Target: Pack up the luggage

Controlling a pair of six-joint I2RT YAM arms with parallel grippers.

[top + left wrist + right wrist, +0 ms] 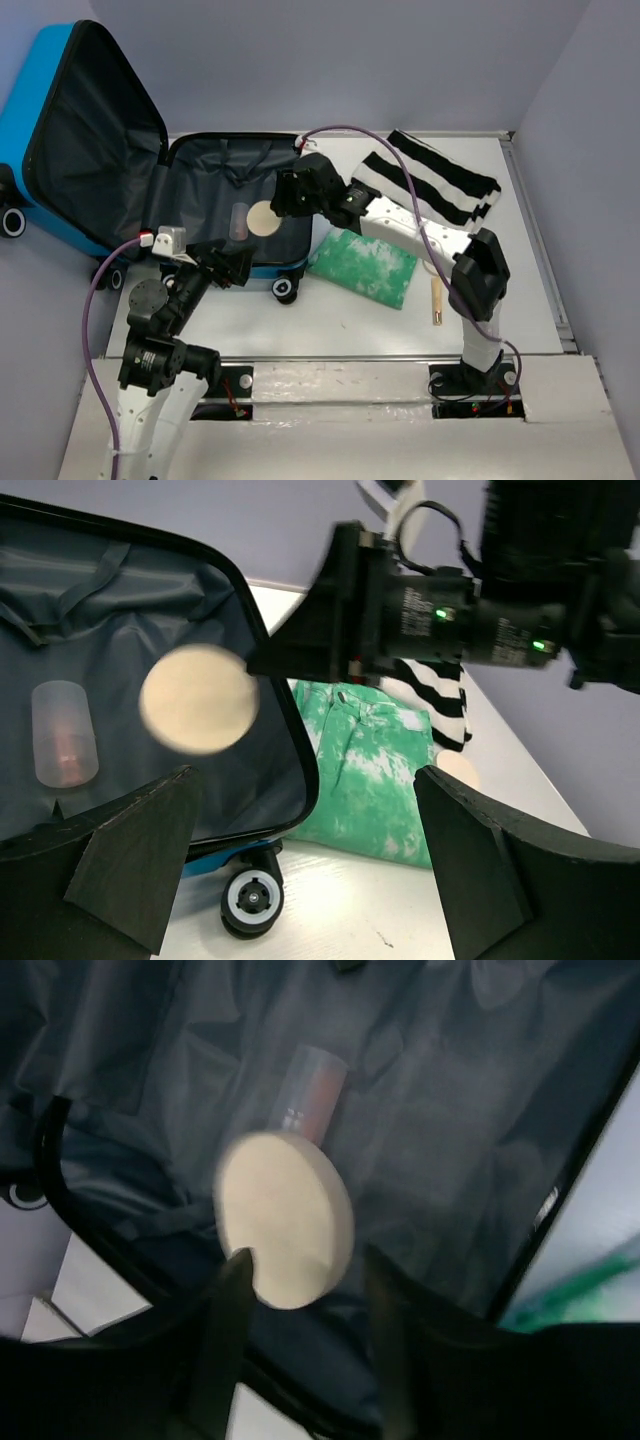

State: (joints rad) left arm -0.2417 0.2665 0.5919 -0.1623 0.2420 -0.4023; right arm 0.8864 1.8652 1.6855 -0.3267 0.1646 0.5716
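Nearest the arm bases, the left end effector hovers just in front of the suitcase's front edge. Its fingers are spread wide with nothing between them. A small tan stick-like object, too small to identify, lies on the white bench well to the right of the suitcase. Below the suitcase's front rim, a black-and-white wheel rests on the bench. Just right of that rim lies a folded green-and-white tie-dye garment, touching or almost touching the shell. The bright blue hard-shell suitcase itself sits open at the bench's far left. Its base lies flat with the dark grey lining facing up, and its lid is raised on the left side. One thing lies on the lining near the middle of the base: a small translucent bottle. Just to its right, a cream round disc is falling toward the lining. The right end effector hangs over the base above that disc. Its fingers stand moderately apart, and the disc shows beyond their tips. Whether a tip touches the disc cannot be told. Farther back, to the right of the suitcase, a black-and-white striped garment lies on the bench.
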